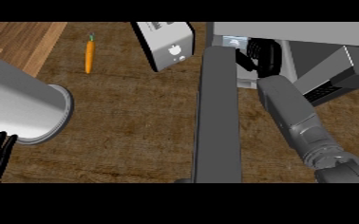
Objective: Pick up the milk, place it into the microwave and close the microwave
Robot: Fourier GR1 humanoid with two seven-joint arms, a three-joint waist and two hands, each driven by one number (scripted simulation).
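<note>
**Right hand was inside the microwave with the milk**

The microwave [280,31] sat at the far right of the brown counter [133,123]. Its door [219,114] was swung wide open and stuck out toward the robot like a long grey board. The right arm reached past the door into the microwave. The right hand [258,53] was black and sat just inside the opening. Its fingers looked curled, maybe around the milk [235,41], a small pale carton right beside the hand, but it was dark in there and hard to tell. The left hand [5,144] only peeked in at the left edge, so I could not tell if it was open or closed. A toaster [167,45] stood left of the door. An orange carrot [89,56] lay further left, well apart from it.
</note>
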